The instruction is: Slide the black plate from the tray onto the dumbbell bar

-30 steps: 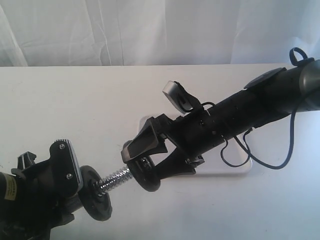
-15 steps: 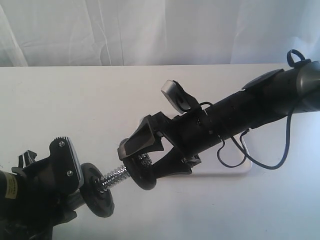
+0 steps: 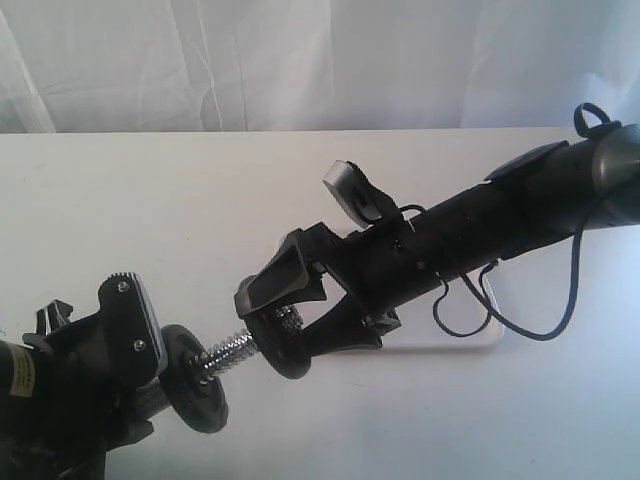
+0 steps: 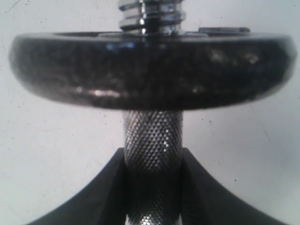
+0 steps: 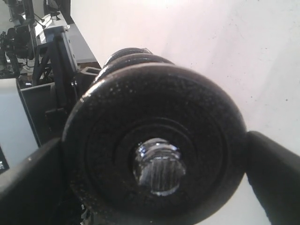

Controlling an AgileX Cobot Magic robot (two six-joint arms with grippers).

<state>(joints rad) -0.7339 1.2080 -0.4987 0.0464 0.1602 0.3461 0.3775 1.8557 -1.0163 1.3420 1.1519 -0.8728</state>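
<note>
My left gripper is shut on the knurled middle of the dumbbell bar, which points up and to the right. One black disc sits on the bar right beside that gripper and crosses the upper part of the left wrist view as a thick dark band. My right gripper is shut on the black plate by its rim. That plate is on the bar's threaded end, which shows through its centre hole. Shiny thread shows between the two discs. The white tray lies behind, mostly hidden by my right arm.
The white table runs back to a pale curtain. A black cable loops down from my right arm over the tray's right end. My right arm slants across the right half of the scene.
My right gripper has shifted a little to the left along the bar with the plate. The stretch of bare thread between the two discs is shorter. The left gripper has barely moved.
</note>
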